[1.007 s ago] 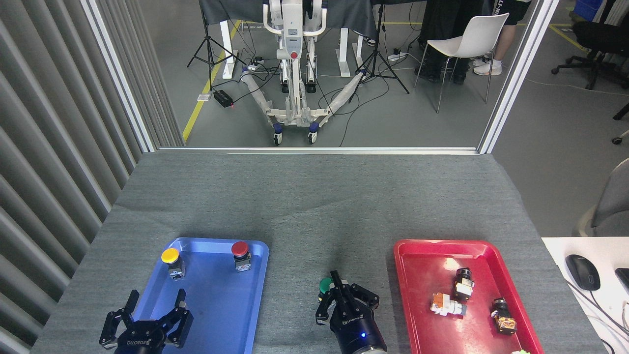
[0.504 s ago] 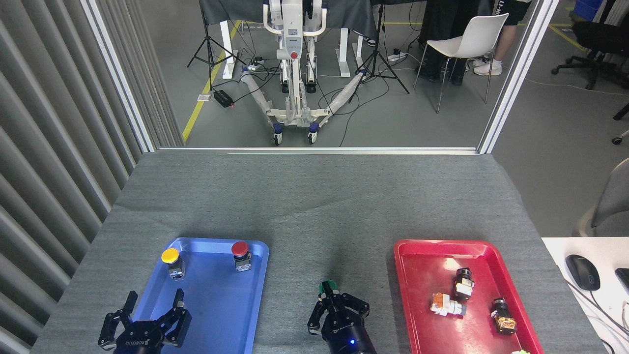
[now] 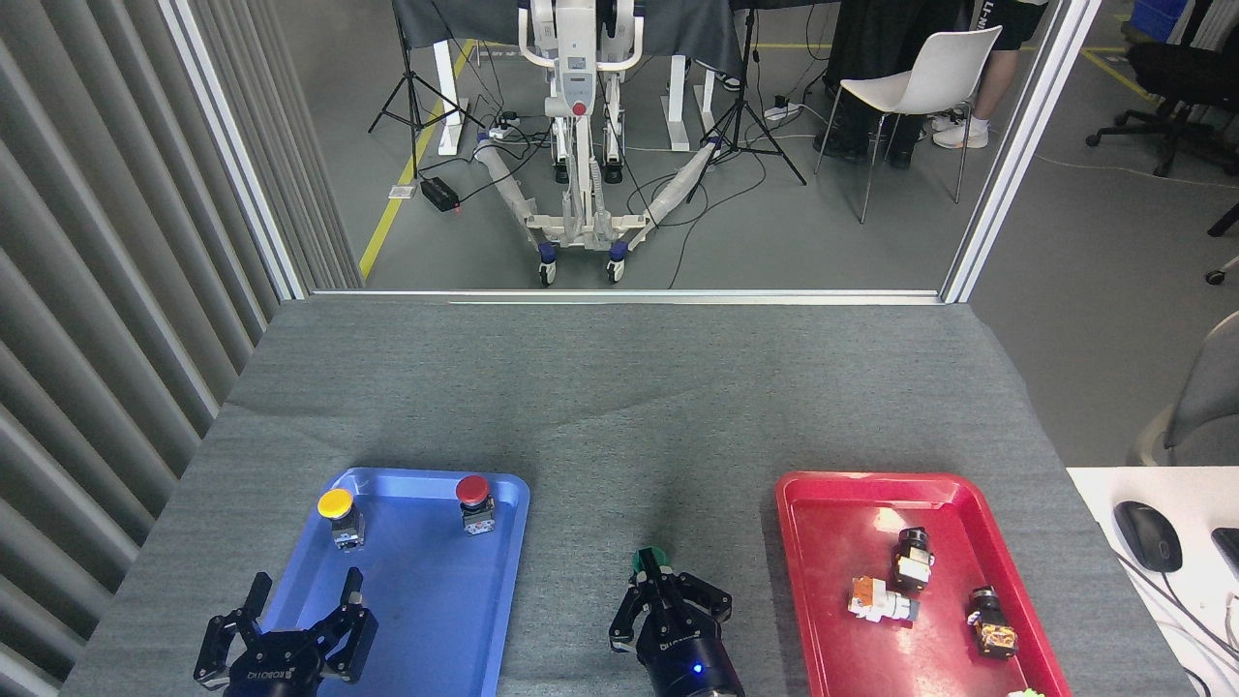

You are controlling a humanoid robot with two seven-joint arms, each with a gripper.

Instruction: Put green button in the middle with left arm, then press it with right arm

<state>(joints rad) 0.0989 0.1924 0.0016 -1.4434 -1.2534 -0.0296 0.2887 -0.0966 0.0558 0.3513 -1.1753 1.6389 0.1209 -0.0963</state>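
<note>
Two pincers are seen: just beyond the right pincer (image 3: 668,605), fingers shut and empty, the green button (image 3: 647,560) stands on the tabletop (image 3: 619,407), best pressed squarely downward; the left pincer (image 3: 290,629) is held apart.

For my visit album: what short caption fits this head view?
Right gripper poised at the green button on the grey cloth between blue tray and red tray.

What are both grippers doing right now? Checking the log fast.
Left gripper: open, empty, over the blue tray.
Right gripper: at the green button; shut, empty.
</note>
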